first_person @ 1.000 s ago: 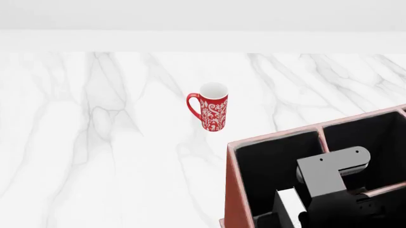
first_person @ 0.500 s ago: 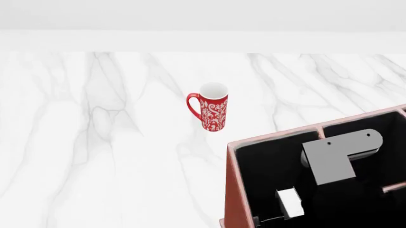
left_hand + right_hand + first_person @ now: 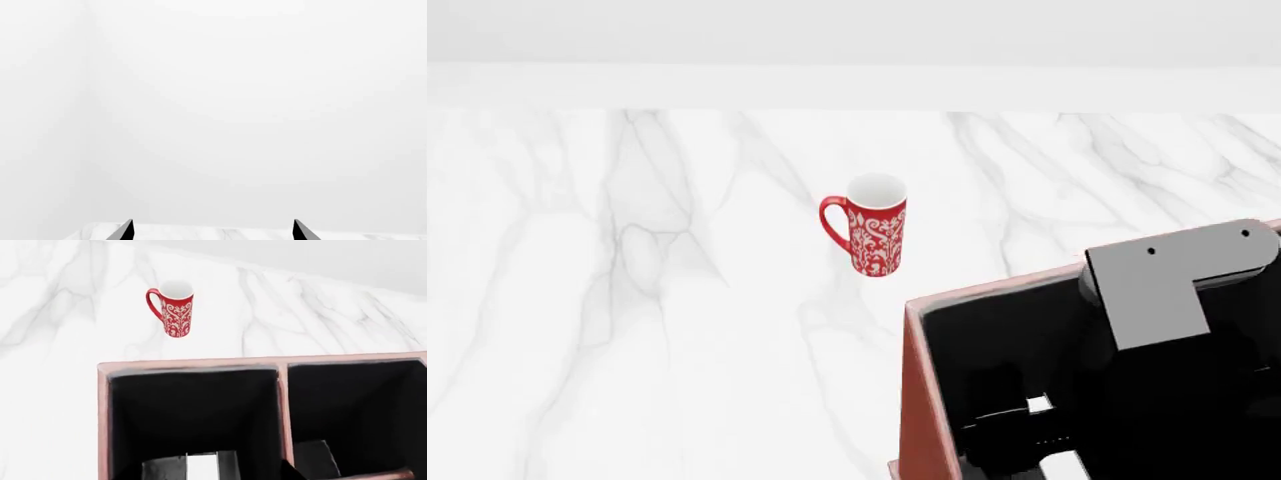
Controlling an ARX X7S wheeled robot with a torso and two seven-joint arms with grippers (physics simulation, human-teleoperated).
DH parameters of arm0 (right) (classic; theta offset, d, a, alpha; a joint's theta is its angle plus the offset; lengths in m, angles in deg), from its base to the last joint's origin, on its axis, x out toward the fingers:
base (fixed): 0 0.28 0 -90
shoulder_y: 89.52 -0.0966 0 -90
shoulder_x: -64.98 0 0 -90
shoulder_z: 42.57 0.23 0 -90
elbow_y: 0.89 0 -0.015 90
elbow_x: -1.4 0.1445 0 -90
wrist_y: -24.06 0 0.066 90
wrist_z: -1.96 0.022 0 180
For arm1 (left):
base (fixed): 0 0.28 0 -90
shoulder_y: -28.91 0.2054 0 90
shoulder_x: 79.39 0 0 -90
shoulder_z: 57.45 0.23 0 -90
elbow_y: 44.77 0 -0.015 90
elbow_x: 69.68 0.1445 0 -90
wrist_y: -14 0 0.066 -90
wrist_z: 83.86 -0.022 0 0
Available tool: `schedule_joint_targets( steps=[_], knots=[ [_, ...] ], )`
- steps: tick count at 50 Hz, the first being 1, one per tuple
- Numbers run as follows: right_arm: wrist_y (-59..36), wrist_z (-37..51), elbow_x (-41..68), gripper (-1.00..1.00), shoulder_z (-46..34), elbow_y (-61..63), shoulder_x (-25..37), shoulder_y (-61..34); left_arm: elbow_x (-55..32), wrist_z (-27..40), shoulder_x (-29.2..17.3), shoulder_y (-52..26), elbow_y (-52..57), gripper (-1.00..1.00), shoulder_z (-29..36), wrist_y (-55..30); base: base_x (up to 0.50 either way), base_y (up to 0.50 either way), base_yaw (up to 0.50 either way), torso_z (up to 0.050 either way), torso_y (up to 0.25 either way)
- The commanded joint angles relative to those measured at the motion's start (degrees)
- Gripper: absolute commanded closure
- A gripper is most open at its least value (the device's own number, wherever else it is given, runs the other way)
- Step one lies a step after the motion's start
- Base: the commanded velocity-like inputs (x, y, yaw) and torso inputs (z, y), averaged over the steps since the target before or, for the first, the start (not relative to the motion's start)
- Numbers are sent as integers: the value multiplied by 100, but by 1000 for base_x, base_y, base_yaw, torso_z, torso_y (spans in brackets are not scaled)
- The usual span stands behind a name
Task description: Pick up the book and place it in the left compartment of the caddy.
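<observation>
1. The right arm [image 3: 1174, 290] reaches in above the caddy [image 3: 928, 400], its grey bracket over the far rim.
2. Whether its gripper's fingers are closed or parted cannot be made out.
3. The left gripper [image 3: 211, 231] shows two dark fingertips [image 3: 124, 231] spread apart, holding nothing.

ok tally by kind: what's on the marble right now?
Mug: 1
Caddy: 1
Book, standing in the caddy's left compartment: 1
Total: 3

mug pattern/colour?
Red mug with a white ornamental scroll pattern and white interior; clearest in the right wrist view.
</observation>
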Motion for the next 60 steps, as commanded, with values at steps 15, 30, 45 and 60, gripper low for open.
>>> schedule_joint_targets(
  steps=[15, 30, 45, 60],
  knots=[
    [917, 693, 133, -100, 718, 1370, 281, 452, -59, 24, -27, 62, 71, -100, -47, 44, 0, 0, 0, 0, 0],
    [1555, 813, -234, -100, 997, 1919, 359, 1246, -75, 44, -37, 77, 80, -100, -54, 68, 0, 0, 0, 0, 0],
    [2086, 856, -428, -100, 1332, 2272, 486, 1816, -88, 69, -57, 99, 134, -100, -52, 82, 0, 0, 0, 0, 0],
    [2476, 626, -928, -100, 1532, 2453, 481, 2196, -99, 83, -75, 114, 143, -100, -57, 106, 0, 0, 0, 0, 0]
  ],
)
